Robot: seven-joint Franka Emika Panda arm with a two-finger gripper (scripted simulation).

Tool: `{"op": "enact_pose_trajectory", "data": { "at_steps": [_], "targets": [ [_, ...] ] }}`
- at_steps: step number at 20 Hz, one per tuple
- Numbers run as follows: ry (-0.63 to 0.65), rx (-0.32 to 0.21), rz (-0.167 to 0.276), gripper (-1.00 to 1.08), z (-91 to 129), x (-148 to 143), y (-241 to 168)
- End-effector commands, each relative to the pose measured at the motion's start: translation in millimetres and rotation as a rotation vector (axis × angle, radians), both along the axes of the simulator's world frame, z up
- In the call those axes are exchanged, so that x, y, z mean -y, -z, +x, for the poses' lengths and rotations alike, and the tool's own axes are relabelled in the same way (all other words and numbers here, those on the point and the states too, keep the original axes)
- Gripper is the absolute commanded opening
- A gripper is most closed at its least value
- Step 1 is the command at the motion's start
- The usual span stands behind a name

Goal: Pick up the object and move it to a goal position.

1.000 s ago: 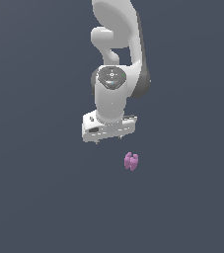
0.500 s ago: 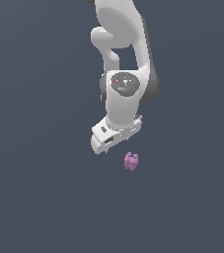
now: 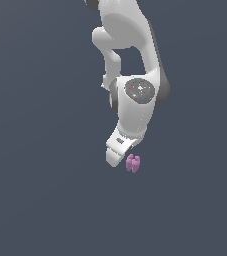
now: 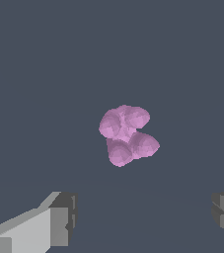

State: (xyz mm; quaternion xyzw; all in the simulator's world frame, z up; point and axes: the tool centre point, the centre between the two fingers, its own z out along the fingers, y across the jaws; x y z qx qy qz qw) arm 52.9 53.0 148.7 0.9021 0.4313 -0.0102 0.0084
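The object (image 3: pixel 133 163) is a small pink-purple lumpy piece lying on the dark grey floor. In the exterior view my white gripper (image 3: pixel 119 154) hangs just above it, touching its upper-left edge in the picture; its fingertips are hidden behind the hand. In the wrist view the object (image 4: pixel 127 134) lies ahead of the gripper (image 4: pixel 145 217), beyond the gap between the two fingers (image 4: pixel 59 220). The fingers stand wide apart with nothing between them, so the gripper is open.
The dark grey floor (image 3: pixel 40 200) spreads in every direction. The white arm (image 3: pixel 135 95) rises above the gripper toward the top of the exterior view.
The arm has lowered and the gripper has come down toward the object, tilting as it went. The object has not moved.
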Motion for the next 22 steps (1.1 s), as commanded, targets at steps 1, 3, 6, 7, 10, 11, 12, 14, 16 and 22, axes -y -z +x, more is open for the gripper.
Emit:
{"op": "enact_pose_trajectory", "data": {
  "at_steps": [1, 3, 6, 7, 10, 11, 12, 14, 16, 22],
  "targets": [
    [-0.078, 0.001, 0.006, 1.0, 4, -8, 1],
    [-0.132, 0.002, 0.01, 1.0, 7, -14, 1],
    [-0.201, 0.003, 0.015, 1.0, 11, -21, 2],
    [-0.22, 0.004, 0.016, 1.0, 12, -23, 2],
    [-0.27, 0.005, 0.02, 1.0, 15, -28, 3],
    [-0.283, 0.005, 0.021, 1.0, 15, -29, 3],
    [-0.295, 0.006, 0.022, 1.0, 16, -30, 3],
    [-0.313, 0.006, 0.024, 1.0, 17, -32, 3],
    [-0.326, 0.007, 0.025, 1.0, 18, -34, 3],
    [-0.328, 0.007, 0.025, 1.0, 18, -34, 5]
  ]
}}
